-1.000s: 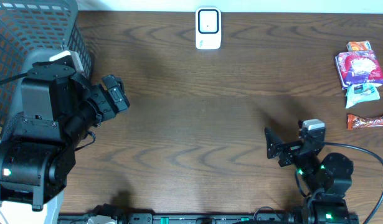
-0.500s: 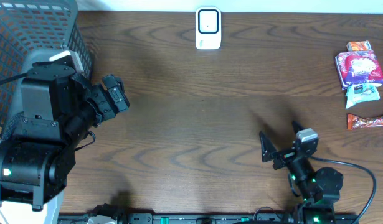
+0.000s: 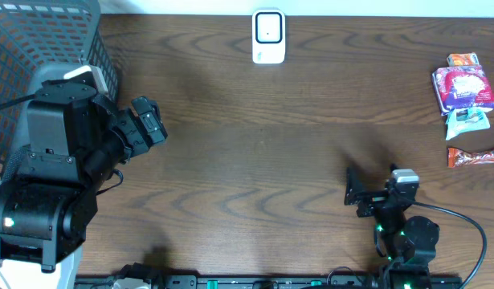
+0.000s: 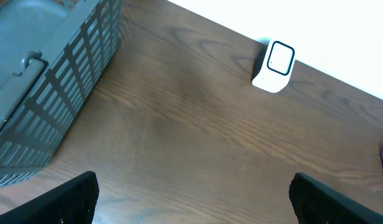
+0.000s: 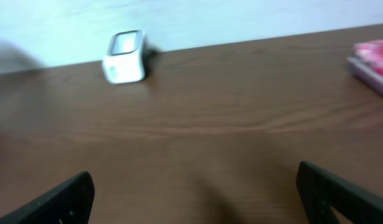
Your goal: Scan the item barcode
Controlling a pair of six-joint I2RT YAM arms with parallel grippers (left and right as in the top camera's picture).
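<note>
Both end effectors (image 4: 194, 194) (image 5: 194, 186) wide open, holding nothing

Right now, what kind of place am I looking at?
Likely a mock shop checkout: a small white box-shaped scanner stands on the dark wooden table, colourful packaged snacks lie at one side, and a grey plastic mesh basket sits opposite.
</note>
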